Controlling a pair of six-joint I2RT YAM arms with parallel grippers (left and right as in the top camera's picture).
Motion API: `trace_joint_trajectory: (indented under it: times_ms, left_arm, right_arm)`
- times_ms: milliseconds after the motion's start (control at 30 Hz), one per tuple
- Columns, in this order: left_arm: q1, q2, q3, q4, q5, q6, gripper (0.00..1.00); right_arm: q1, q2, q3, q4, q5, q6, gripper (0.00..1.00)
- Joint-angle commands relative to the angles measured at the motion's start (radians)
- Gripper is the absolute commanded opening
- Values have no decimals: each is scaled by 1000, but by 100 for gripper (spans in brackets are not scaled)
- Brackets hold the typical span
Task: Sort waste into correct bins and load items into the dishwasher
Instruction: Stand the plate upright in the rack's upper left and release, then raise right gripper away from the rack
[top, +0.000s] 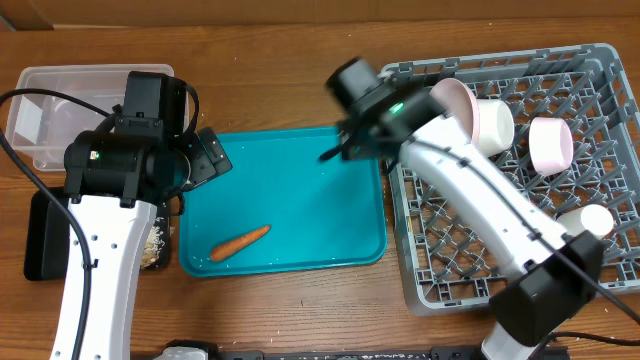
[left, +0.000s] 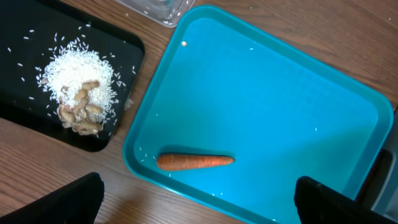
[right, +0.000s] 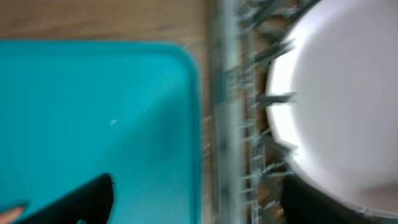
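**Spotter:** Well, your grey dish rack (top: 600, 75) fills the right side with bowls (top: 550, 145) already in it, and the teal tray (top: 300, 170) sits just beside it, in the middle. The black tray (left: 25, 43), holding rice and scraps (left: 81, 93), lies just off the teal tray's left edge.

**Operator:** What's on the teal one?

**Spotter:** Only the carrot (left: 194, 161), near its front left corner. Your left gripper (left: 198, 183) hangs right over it, jaws spread wide and empty. Your right gripper (right: 198, 193) is at the tray's far right edge by the rack. It's blurred, but the fingers look apart with nothing between them.

**Operator:** So the left arm?

**Spotter:** I'd say so, since it's much nearer. The carrot's long axis runs along the line between your fingers, thick end to the left in the wrist view. You'd likely have to turn the wrist to close across it.
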Motion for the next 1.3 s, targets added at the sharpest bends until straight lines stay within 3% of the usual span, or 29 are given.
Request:
trace_joint_trajectory:
  times_ms: [0,67,133,167,433,667,833,1167,1267]
  left_arm:
    - [3,5,-23,-3,12,-12,100]
    - [3,5,-42,-3,15,-12,100]
    - [3,5,-67,0,15,-13,100]
    - [3,5,-75,0,15,-13,100]
    - [3,5,-86,17,16,-13,100]
    - [3,5,-86,27,16,-13,100]
    - [3,5,-86,26,16,-12,100]
    - [3,5,-86,10,16,-12,100]
    - [3,5,-86,10,16,-12,100]
  right_arm:
    - [-164,-26,93,-18,-3,-2,59]
    - [-248,-26,116,-26,-5,-1,33]
    - [-349,-26,126,-27,-31,-2,18]
    - [-391,-26,126,-30,-43,-2,15]
    - [-636,-13,117,-38,-193,-45,14]
    - [-639,30,95,-120,-489,-221,15]
    - [-620,33,43,-146,-713,-437,15]
    - [-620,33,43,-142,-704,-447,21]
    - [-620,33,43,-138,-677,-447,32]
